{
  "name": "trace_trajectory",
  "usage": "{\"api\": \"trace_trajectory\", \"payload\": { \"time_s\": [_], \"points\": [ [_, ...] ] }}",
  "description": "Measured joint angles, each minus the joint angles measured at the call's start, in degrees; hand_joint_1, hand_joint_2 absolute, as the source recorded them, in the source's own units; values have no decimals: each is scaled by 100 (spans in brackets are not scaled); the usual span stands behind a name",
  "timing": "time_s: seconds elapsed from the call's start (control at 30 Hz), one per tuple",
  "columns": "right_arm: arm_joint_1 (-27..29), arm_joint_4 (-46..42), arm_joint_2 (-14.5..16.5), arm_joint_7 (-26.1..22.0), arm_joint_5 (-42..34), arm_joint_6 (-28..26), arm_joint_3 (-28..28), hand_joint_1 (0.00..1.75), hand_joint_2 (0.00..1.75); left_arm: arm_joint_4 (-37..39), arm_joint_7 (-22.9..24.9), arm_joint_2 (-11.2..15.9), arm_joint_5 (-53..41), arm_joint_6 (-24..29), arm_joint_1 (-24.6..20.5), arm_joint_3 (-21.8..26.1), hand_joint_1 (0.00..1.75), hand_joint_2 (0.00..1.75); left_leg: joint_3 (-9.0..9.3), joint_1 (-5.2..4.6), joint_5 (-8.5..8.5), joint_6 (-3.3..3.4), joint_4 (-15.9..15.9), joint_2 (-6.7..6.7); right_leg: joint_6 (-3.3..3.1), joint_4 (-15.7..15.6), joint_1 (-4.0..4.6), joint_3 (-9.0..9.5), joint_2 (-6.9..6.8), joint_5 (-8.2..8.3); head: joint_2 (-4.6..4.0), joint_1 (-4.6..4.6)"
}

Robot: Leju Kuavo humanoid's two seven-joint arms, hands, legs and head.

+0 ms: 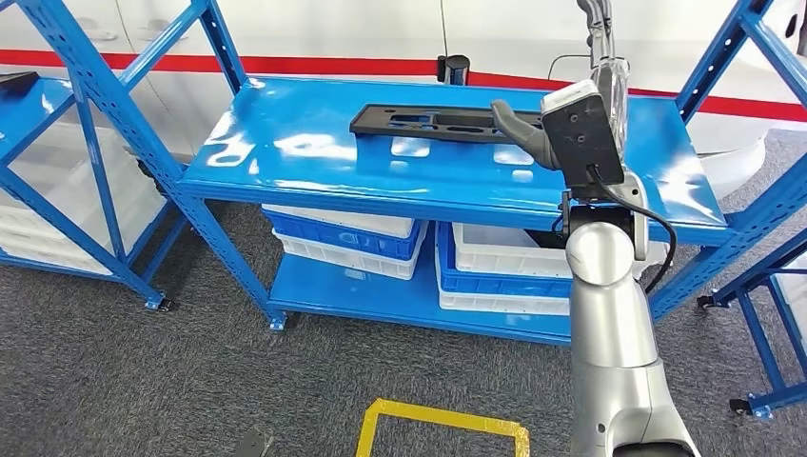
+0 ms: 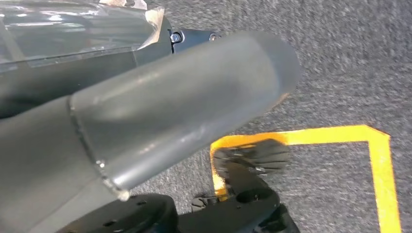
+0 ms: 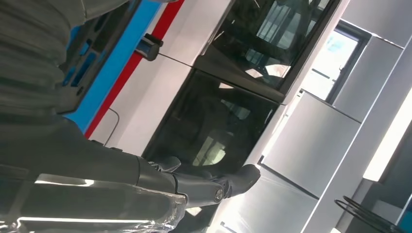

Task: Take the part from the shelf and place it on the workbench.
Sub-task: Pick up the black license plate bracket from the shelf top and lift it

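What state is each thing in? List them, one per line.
Black part: lying flat on the top shelf, right end at the right hand.
Right hand: at the part's end, grip unclear.
Left hand: hanging over the floor.
Crates: stacked on the lower shelf.

The floor is grey carpet (image 1: 143, 381) with a yellow tape square (image 1: 442, 424) on it. A blue metal shelf (image 1: 285, 152) stands before a white vehicle (image 1: 314, 29) with a red stripe (image 1: 333, 65). White and blue crates (image 1: 347, 233) sit on its lower level.
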Motion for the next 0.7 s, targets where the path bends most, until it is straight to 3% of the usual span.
{"api": "trace_trajectory", "payload": {
  "time_s": [0.03, 0.1, 0.17, 0.23, 0.3, 0.37, 0.4, 0.47, 0.5, 0.53, 0.57, 0.63, 0.7],
  "points": [
    [5, 10, -1, -1, -1, 2, 5, 0, 175, 4, 7, 19, -5, 6, 9, -3, 0, 0, 103, -56, 208, 73, -199, -43, 17, -53, 0, 92, 17, -28, 0, 4],
    [-24, 16, 7, -1, -2, 4, 13, 0, 175, 7, 16, 28, -9, 16, 4, -5, 0, 0, 300, -80, 192, 82, -380, -81, 93, -92, 26, 249, 33, 6, 0, -3],
    [-71, 9, 10, -5, -5, 3, 15, 0, 175, 7, 33, 15, -24, 18, -15, -4, 0, 0, 524, -60, 140, 65, -513, -63, 156, 174, 44, 187, 14, 64, 0, -6],
    [-75, 8, 8, -7, -5, 2, 20, 0, 175, 7, 65, 1, -58, 22, -24, -4, 0, 0, 695, -28, 77, 80, -548, -55, 184, 805, 33, -225, -9, 6, 0, -8],
    [-49, 13, -6, -3, -3, 2, 20, 0, 175, 8, 92, -9, -84, 26, -11, -7, 0, 0, 816, -8, -45, 70, -547, -62, 177, 1337, 16, -734, -16, -280, 0, -9],
    [-30, 18, -20, -2, -1, 2, 19, 0, 175, 11, 102, -20, -90, 30, 15, -8, 0, 0, 969, 7, -189, 25, -541, -84, 196, 1296, -22, -1007, -24, -516, 0, -8],
    [-28, 20, -23, -2, 1, 3, 19, 0, 175, 13, 103, -21, -91, 32, 22, -8, 0, 0, 1057, 18, -265, 1, -530, -93, 261, 1043, -48, -1025, -30, -432, 0, -8],
    [-26, 28, -36, -2, 4, 4, 20, 0, 175, 16, 103, -17, -99, 33, 26, -8, 0, 0, 1196, 33, -425, -59, -479, -107, 453, 352, -92, -935, -48, 151, 0, -2],
    [-29, 34, -40, -1, 5, 7, 24, 0, 175, 17, 99, -14, -107, 21, 26, -8, 0, 0, 1242, 35, -498, -97, -446, -113, 484, 101, -91, -869, -69, 451, 0, 2],
    [-32, 38, -42, 1, 5, 9, 27, 0, 175, 19, 94, -13, -115, 2, 25, -8, 0, 0, 1269, 35, -554, -136, -417, -116, 453, -37, -83, -815, -82, 687, 0, 5],
    [-43, 40, -42, 2, 5, 11, 31, 0, 175, 20, 88, -13, -122, -20, 24, -8, 0, 0, 1298, 34, -582, -169, -370, -114, 365, -72, -71, -780, -94, 804, 0, 6],
    [-66, 37, -23, 2, 6, 16, 39, 0, 175, 19, 73, -6, -127, -49, 19, -8, 0, 0, 1244, 45, -600, -219, -238, -89, 183, -89, -94, -712, -90, 863, 0, 1],
    [-87, 37, 2, 1, 8, 17, 49, 0, 175, 19, 61, -6, -128, -52, 9, -10, 0, 0, 1007, 80, -686, -294, 175, -29, 88, -105, -125, -662, -90, 838, 0, -25]
  ]
}}
